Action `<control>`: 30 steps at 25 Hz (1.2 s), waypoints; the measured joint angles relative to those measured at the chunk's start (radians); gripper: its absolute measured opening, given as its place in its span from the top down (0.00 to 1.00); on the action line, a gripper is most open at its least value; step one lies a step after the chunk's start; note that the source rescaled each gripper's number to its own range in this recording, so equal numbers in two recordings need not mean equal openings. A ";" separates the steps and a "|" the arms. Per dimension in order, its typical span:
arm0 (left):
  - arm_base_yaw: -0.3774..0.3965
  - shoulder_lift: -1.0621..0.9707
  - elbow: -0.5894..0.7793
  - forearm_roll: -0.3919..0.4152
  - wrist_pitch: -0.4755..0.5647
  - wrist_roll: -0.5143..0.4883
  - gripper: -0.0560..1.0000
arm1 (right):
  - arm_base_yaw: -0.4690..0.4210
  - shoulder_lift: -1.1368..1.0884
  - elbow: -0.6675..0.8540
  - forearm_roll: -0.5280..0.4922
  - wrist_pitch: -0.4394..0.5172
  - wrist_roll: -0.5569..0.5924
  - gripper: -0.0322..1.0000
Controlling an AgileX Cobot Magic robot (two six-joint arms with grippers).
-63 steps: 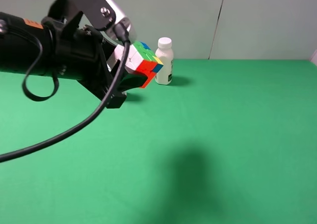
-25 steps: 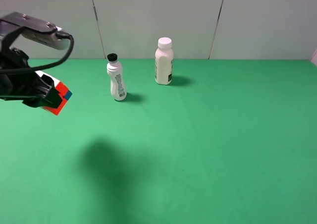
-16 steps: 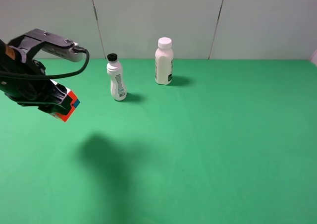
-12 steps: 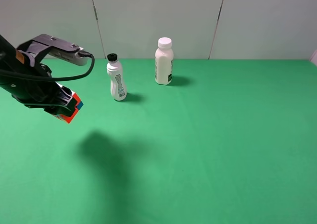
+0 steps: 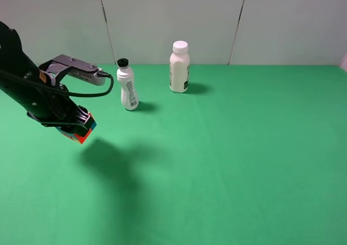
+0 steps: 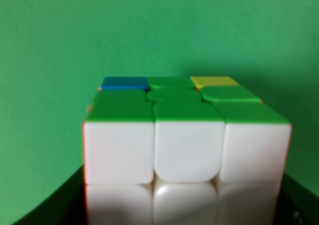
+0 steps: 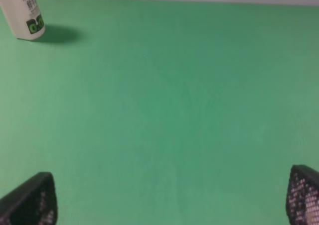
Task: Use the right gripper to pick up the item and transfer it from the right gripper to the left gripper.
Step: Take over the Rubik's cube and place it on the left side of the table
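green cloth [image 5: 244, 158] over the whole table, pale panelled wall [image 5: 173, 17] behind. left gripper [image 5: 76, 127] out over the left side of the cloth, clear of the surface, jaws clamped tight on the puzzle cube [image 5: 82, 135]. cube off the table, wedged between the black jaws, orange-red and blue faces poking out in the high view. dark shadow [image 5: 108, 158] on the cloth below and right of it. black cable [image 5: 108, 88] looping from the grey-white plate [image 5: 76, 67] on top of the left arm [image 5: 24, 79]. from the left wrist: cube filling most of the picture, white face toward the camera, upper face mostly green with one blue and one yellow sticker at the far corners, black jaw edges at both near corners, bare cloth beyond. right gripper [image 7: 167, 200] seen only through its own wrist camera: jaws spread wide, nothing between them, speckled finger pads [image 7: 305, 194] at the two picture corners, plain cloth in the gap. slim white bottle with black cap [image 5: 127, 88] upright toward the back of the cloth, right of the left gripper, near but not touching. wider white bottle with white cap [image 5: 179, 67] upright further back and right, close to the wall, apart from the slim one. lower part of that wider bottle, green-and-black label, also at the edge of the right wrist view, small shadow beside it.
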 joint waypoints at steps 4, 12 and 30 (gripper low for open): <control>0.072 0.029 0.000 -0.056 -0.024 0.011 0.94 | 0.000 0.000 0.000 0.000 0.000 0.000 0.00; 0.150 0.074 0.000 -0.145 -0.042 0.129 0.94 | 0.000 0.000 0.000 0.001 0.000 0.000 0.00; 0.156 0.125 0.000 -0.154 -0.119 0.141 0.95 | 0.000 0.000 0.000 0.001 0.000 0.000 0.00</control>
